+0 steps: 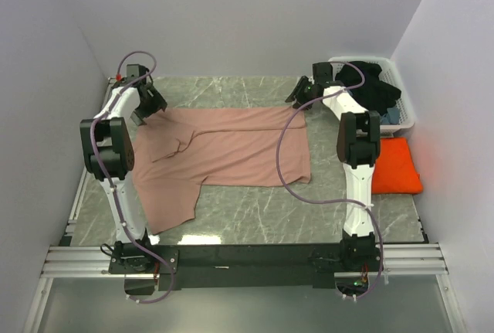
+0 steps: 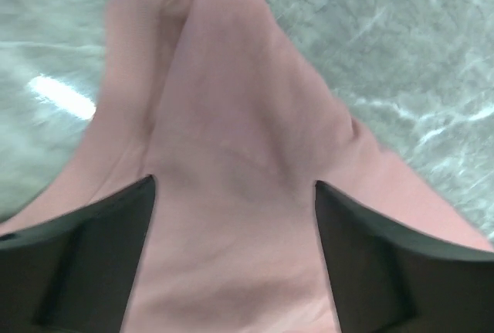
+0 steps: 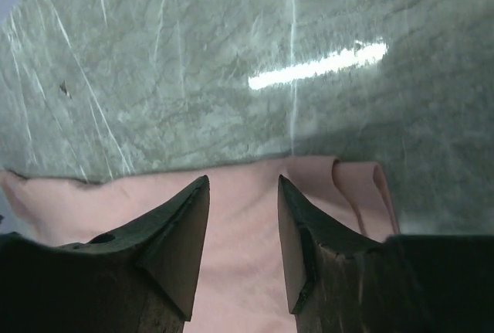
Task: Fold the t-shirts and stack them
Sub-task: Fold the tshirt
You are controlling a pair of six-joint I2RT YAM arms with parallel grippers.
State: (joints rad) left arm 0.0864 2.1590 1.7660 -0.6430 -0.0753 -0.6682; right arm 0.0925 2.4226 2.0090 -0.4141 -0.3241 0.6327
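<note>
The dusty-pink t-shirt lies spread across the marble table, its far long edge folded over and one sleeve hanging toward the near left. My left gripper hovers over the shirt's far left corner. In the left wrist view the left gripper is wide open above a raised ridge of pink cloth. My right gripper is at the far right corner. In the right wrist view the right gripper has its jaws apart over the flat pink hem. The orange t-shirt lies folded at the right.
A white laundry basket with dark clothes stands at the back right corner, just behind the right arm. Walls close in on both sides. Bare marble runs between the shirt and the arm bases.
</note>
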